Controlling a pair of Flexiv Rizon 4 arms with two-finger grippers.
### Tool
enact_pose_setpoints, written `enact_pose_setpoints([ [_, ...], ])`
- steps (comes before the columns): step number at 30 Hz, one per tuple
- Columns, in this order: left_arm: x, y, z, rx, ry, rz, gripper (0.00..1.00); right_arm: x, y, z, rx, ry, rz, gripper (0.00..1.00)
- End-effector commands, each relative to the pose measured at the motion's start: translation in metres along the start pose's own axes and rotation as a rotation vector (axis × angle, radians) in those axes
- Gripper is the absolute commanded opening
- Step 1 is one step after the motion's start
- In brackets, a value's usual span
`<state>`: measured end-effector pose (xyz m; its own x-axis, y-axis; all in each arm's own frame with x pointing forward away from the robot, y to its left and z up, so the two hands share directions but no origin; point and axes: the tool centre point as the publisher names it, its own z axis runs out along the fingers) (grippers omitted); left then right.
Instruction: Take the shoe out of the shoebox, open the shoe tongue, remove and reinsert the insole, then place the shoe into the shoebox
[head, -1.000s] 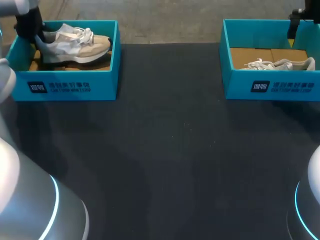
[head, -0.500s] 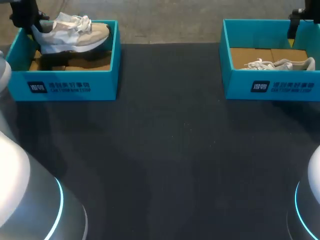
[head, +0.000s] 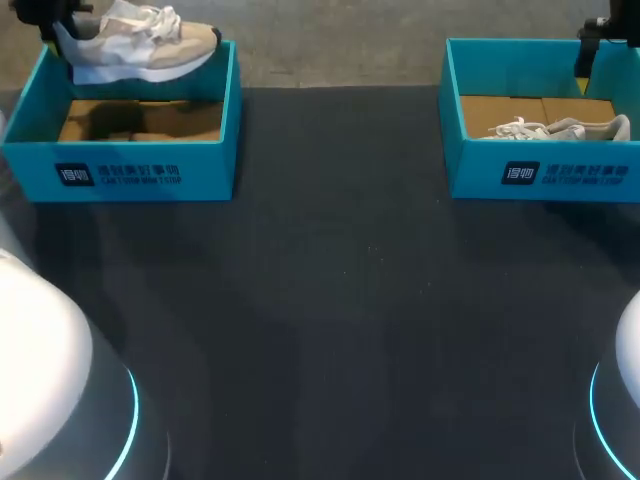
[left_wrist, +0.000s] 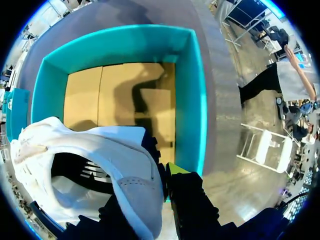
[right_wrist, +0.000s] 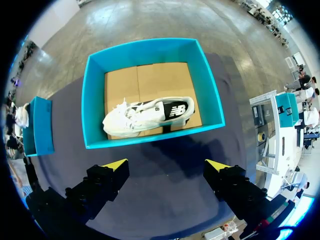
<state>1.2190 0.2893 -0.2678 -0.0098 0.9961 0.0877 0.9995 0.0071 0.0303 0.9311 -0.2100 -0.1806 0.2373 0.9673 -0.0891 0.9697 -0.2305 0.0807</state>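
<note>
A white and beige sneaker (head: 140, 50) hangs above the far rim of the left teal shoebox (head: 130, 172), clear of its cardboard floor. My left gripper (head: 60, 35) is shut on its heel. In the left wrist view the heel collar (left_wrist: 135, 192) sits between the fingers, with one yellow tip (left_wrist: 175, 169) showing and the other hidden behind the shoe (left_wrist: 90, 150). The left shoebox (left_wrist: 192, 100) lies below. My right gripper (right_wrist: 166, 167) stands open, high above the table in front of the right shoebox (right_wrist: 150, 137).
The right teal shoebox (head: 540, 175) holds a second white sneaker (head: 560, 128) standing upright on the cardboard bottom; the same sneaker (right_wrist: 145, 115) shows in the right wrist view. A dark table mat (head: 340, 300) spans the space between the two boxes.
My left gripper has lifted the sneaker up out of the left shoebox. The right arm has stayed where it was.
</note>
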Motion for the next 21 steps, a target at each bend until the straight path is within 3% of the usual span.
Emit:
enact_pose_setpoints([
  [1,-0.001,-0.029,-0.034,-0.064,0.019,0.002,0.00,0.000,0.000,0.000,-0.001,-0.001,0.000,1.00],
  [6,0.001,-0.039,-0.050,-0.091,0.029,-0.001,0.00,0.000,0.000,0.000,-0.001,-0.001,0.000,1.00],
  [21,0.003,-0.102,-0.084,-0.132,0.076,-0.038,0.00,0.000,0.000,0.000,-0.001,-0.001,0.000,1.00],
])
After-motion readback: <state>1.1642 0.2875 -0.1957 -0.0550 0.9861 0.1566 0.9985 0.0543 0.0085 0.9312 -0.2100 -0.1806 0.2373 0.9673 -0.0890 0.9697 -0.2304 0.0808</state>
